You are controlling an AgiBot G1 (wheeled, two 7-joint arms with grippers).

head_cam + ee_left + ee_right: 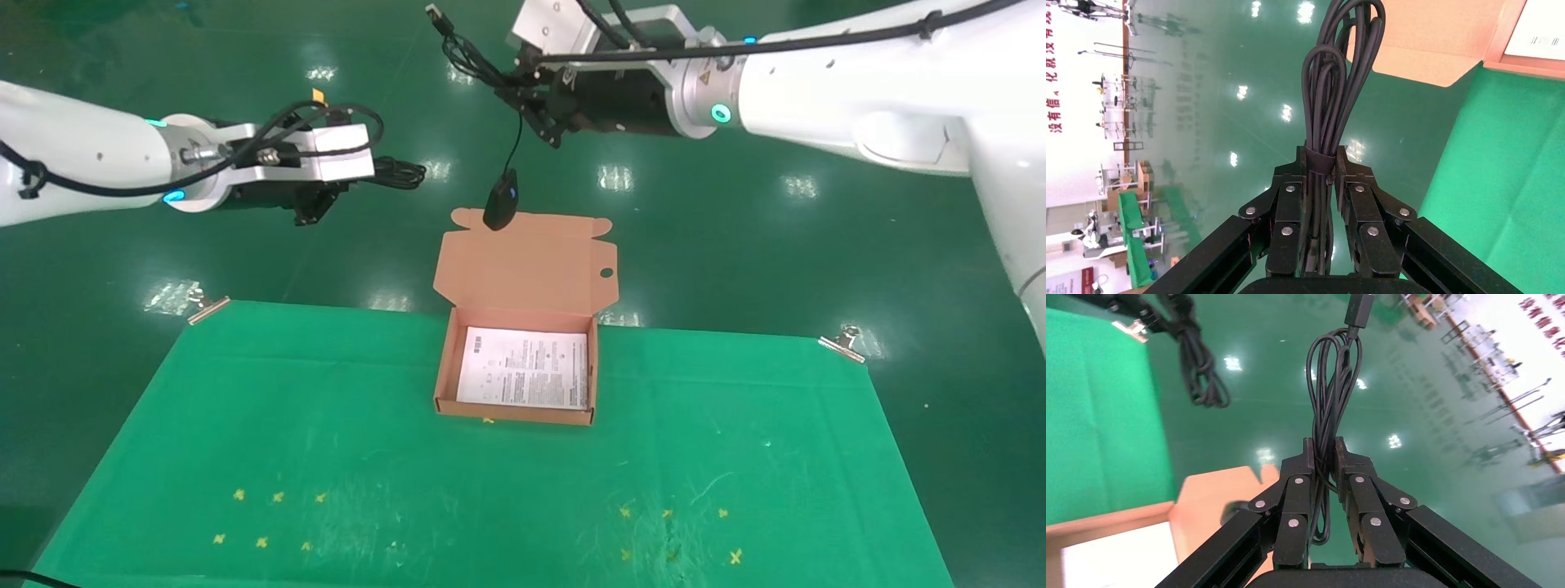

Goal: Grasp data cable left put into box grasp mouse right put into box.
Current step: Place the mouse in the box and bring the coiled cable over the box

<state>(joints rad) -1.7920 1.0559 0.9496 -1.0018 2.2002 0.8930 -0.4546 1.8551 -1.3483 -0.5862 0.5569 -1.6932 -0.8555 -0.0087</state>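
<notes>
Green cloth [327, 457] is seen nearest, spread over the bench [735, 229] and held by clips at its far corners. On the cloth's far edge the box [445, 359] stands open, a white printed sheet [525, 369] lining its bottom, its lid [527, 261] folded back away from the robot.

Left claw [1319, 160]: held in the air to the left of the lid, beyond the cloth's far edge. Its fingers [1359, 202] are pressed together on the data cable [1340, 79], pinched at its bound waist; the loops project forward from the fingertips, toward the lid.

Right claw [1324, 450]: raised beyond the box, above and behind the lid. Its fingers [1358, 490] are closed on a bunch of the mouse's cord [1330, 386], whose USB plug [1359, 307] sticks out past the fingertips. From this claw the mouse [500, 200] hangs below on a single strand, level with the lid's far edge, not touching the box floor. Both claws are well apart.
</notes>
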